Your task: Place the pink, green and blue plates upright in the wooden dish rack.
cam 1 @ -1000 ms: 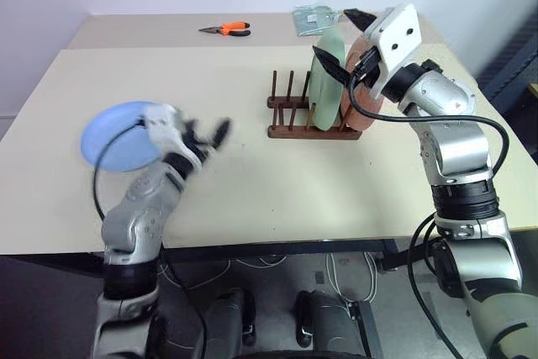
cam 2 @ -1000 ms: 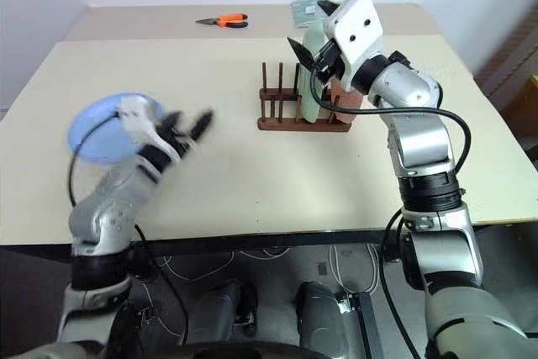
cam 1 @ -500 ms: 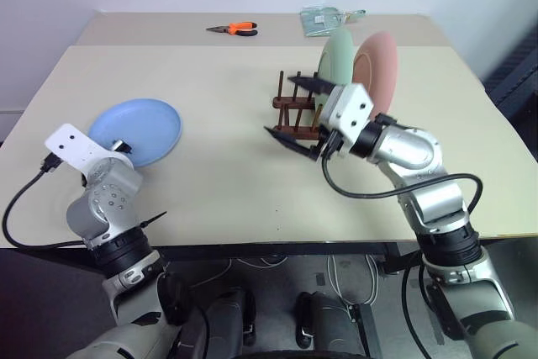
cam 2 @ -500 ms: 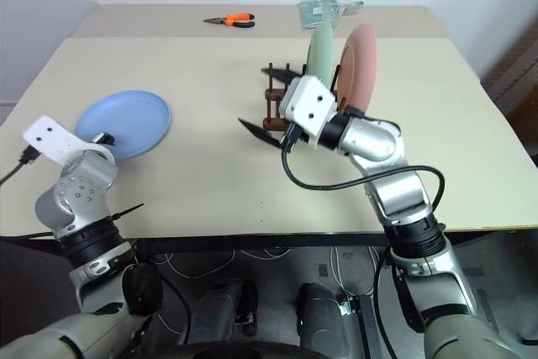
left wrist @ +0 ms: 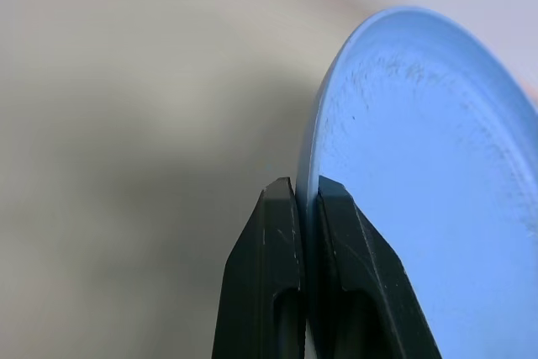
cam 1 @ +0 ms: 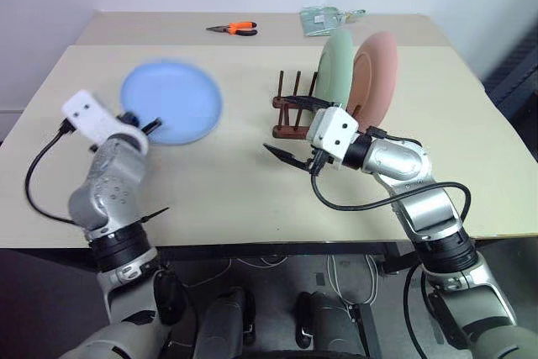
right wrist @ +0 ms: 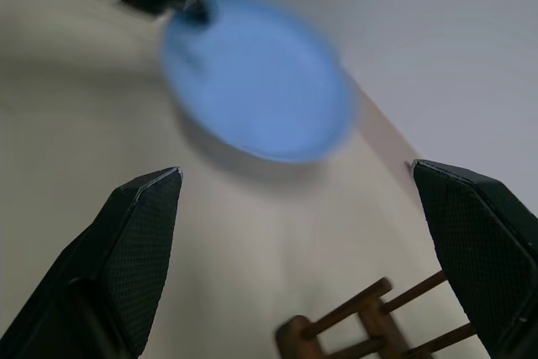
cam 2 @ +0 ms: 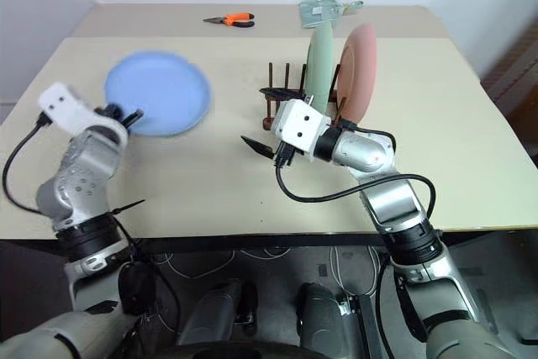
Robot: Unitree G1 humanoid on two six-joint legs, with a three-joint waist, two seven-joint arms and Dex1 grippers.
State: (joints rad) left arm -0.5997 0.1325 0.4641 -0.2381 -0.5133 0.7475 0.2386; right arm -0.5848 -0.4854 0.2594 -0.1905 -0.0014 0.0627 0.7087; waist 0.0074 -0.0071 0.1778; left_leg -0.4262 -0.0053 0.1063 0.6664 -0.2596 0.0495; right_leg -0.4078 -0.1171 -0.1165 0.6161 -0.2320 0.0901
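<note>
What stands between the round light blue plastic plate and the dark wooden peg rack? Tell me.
The open right gripper hangs before the dark wooden peg rack, on the way from the light blue plate pinched by the left gripper.

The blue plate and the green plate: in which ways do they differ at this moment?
The blue plate is light blue and is held at its rim by the shut left gripper, lifted off the table; the green plate is pale mint and stands upright in the wooden dish rack, with no gripper on it. Both are round, shallow and similar in size.
</note>
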